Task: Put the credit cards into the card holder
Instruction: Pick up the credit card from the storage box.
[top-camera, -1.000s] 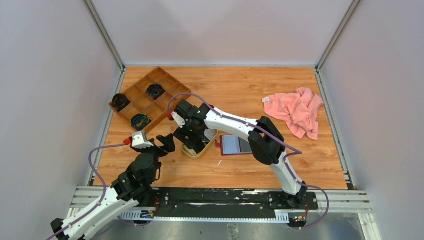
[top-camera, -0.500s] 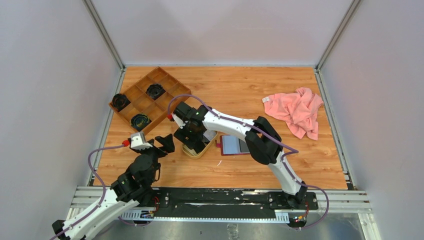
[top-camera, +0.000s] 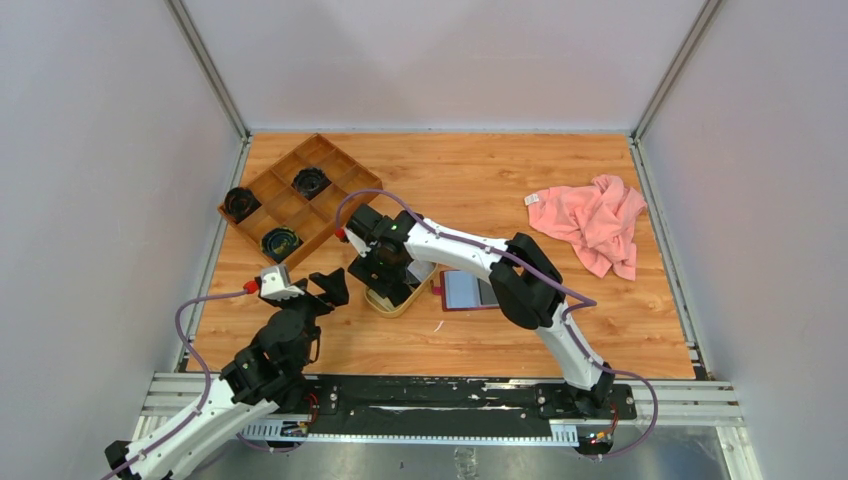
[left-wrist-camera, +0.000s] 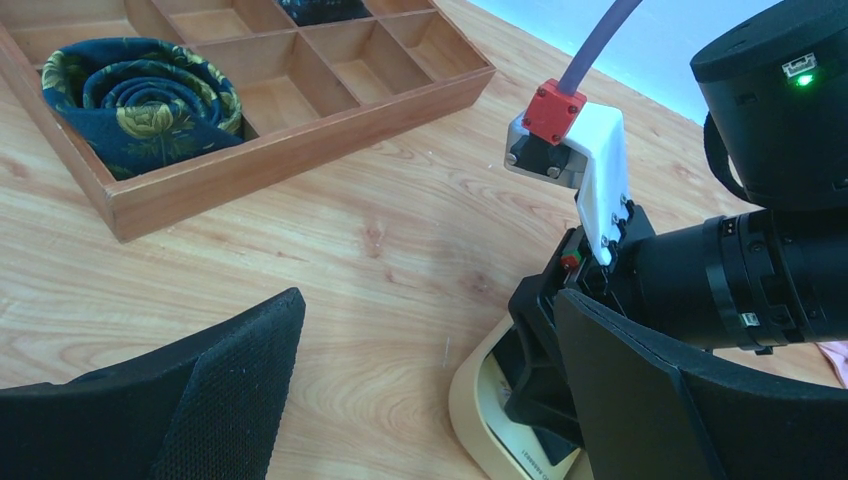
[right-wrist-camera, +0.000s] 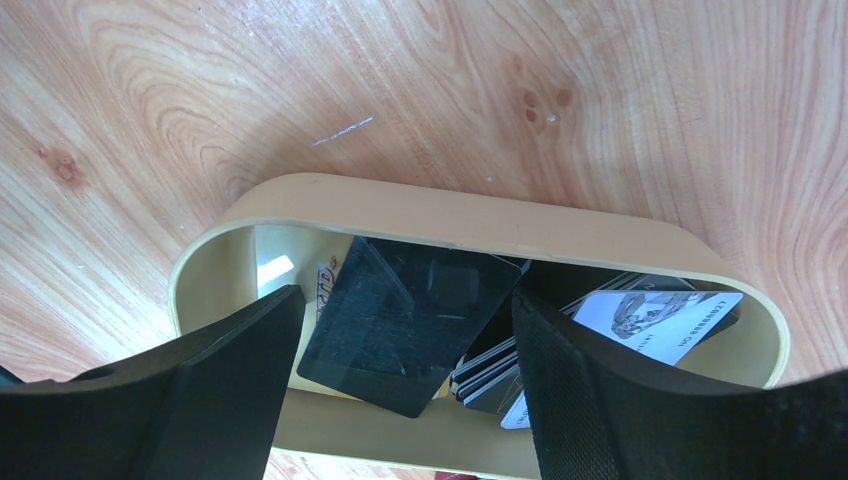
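Assessing progress: early stage. No card is lifted, and the credit cards lie in a loose heap inside the oval plastic tray.
Cards seen: a dark card lies on top at the centre of the right wrist view. A white printed card lies at the right of that frame, with further edges beneath.
Holder: the card holder lies open and flat on the table, just right of the tray at the centre of the top view. Its grey-blue inside faces up. Whether any card already sits in it cannot be told at this size.
Right arm: the right gripper is spread wide and empty, poised over the tray with one finger on either side of the dark card. Contact with the card cannot be confirmed.
Left arm: the left gripper is fully spread and empty. It hovers just left of the tray, left of centre in the top view.
Remaining: judged to be nearly everything, namely gripping a card, carrying it to the holder, seating it, and repeating for the rest.
Change from earlier frame: the right wrist has edged slightly towards the left of the frame over the tray, its spread unaltered. The left arm has barely moved. Cards, tray and holder have not moved.
Bystanders: the compartmented wooden box at upper left, with a rolled tie inside, and the pink cloth at upper right are unchanged.
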